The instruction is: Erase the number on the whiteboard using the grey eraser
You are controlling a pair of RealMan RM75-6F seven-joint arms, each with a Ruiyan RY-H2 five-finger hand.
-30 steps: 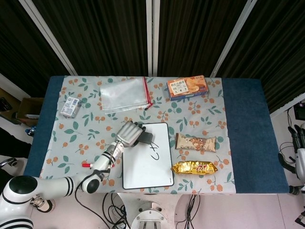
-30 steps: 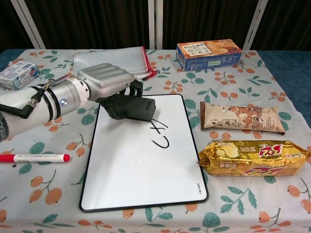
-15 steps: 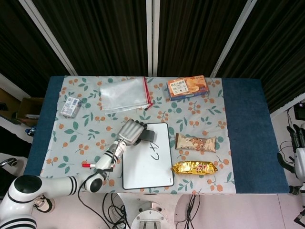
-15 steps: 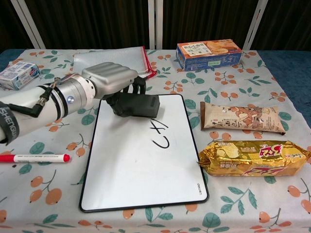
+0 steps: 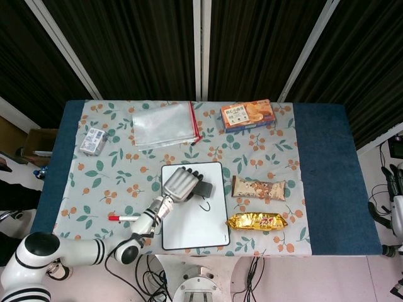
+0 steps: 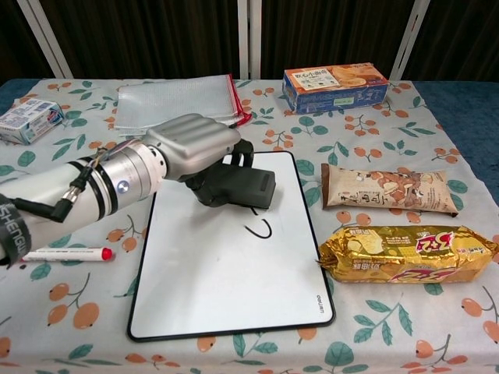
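My left hand (image 6: pixel 195 144) (image 5: pixel 179 184) grips the grey eraser (image 6: pixel 240 187) (image 5: pixel 204 189) and presses it on the upper middle of the whiteboard (image 6: pixel 226 280) (image 5: pixel 195 226). The eraser covers the top of the black marking; only a curved stroke (image 6: pixel 260 228) shows just below it. My right hand (image 5: pixel 397 201) hangs off the table at the far right edge of the head view, only partly seen.
A red-capped marker (image 6: pixel 66 254) lies left of the board. Two snack packs (image 6: pixel 386 188) (image 6: pixel 405 253) lie right of it. A biscuit box (image 6: pixel 335 86), a mesh pouch (image 6: pixel 175 100) and a small carton (image 6: pixel 30 119) sit along the far side.
My left hand has slid the eraser right and toward me across the board, over the marking. Most of the writing is gone; a curved stroke remains.
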